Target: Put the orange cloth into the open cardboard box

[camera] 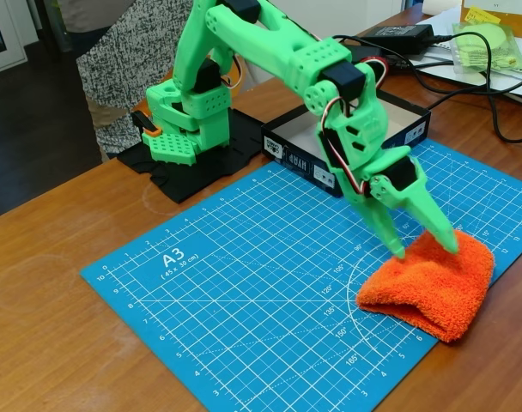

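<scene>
The orange cloth point(433, 285), a thick fluffy folded towel, lies on the right part of the blue cutting mat point(244, 292) in the fixed view. My green gripper point(427, 249) hangs just over the cloth's upper left edge, open, its two fingertips spread and touching or nearly touching the pile. Nothing is held between them. The open cardboard box point(300, 154), black outside with white labels and pale beige inside, stands behind the gripper at the mat's far edge, partly hidden by my arm.
My arm's base point(188, 129) sits on a black pad at the back left. A black power adapter point(398, 36) with cables and a pale green item in a clear bag point(488, 43) lie at the back right. A person stands behind the table.
</scene>
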Motion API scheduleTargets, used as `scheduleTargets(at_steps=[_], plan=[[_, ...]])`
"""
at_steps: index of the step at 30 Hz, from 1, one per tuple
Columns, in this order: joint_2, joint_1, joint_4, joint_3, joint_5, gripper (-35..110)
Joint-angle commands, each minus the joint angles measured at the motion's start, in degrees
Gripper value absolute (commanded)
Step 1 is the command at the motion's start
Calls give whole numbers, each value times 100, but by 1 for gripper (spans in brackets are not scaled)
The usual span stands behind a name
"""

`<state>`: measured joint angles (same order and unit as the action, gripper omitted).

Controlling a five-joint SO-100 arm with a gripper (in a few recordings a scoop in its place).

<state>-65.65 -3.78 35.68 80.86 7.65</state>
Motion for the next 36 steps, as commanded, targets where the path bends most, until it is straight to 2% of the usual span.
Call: scheduleTargets(at_steps=[1, 9, 20, 25, 33, 36], plan=[[141, -53, -290, 35, 141, 40], [536, -167, -334, -290, 202, 40], [844, -44, 1731, -1644, 264, 40], [870, 97, 2153, -1863, 290, 40], [1573, 70, 1521, -2004, 290, 40], [1784, -62, 1696, -2373, 598, 42]])
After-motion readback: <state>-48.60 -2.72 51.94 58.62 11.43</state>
